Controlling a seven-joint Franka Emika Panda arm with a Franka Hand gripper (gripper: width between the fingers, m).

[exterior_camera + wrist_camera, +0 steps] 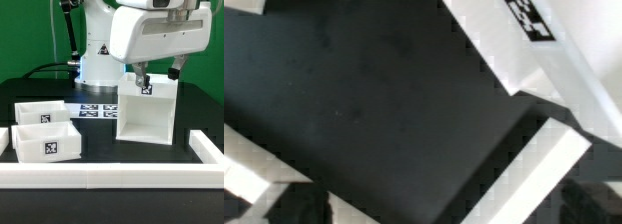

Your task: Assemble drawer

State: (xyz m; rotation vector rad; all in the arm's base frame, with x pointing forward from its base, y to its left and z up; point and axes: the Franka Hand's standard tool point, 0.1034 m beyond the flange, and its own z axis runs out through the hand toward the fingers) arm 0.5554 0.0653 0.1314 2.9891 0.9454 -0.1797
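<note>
The drawer's tall hollow box shell (146,115) stands on the black table right of centre, open side facing front, with a tag on its top edge. Two shallow white trays with tags sit at the exterior view's left, one behind (43,113) and one in front (46,146). My gripper (158,76) hangs in front of the shell, fingers spread wide and open. In the wrist view a low white rail runs between the dark fingers of the gripper (441,208), untouched by either, with black table below and the shell's tag at one corner.
A long low white rail (110,178) runs along the table's front and turns up the exterior view's right side (207,150). The marker board (97,108) lies behind the shell, near the arm's white base (100,60). Black cables trail at the back left.
</note>
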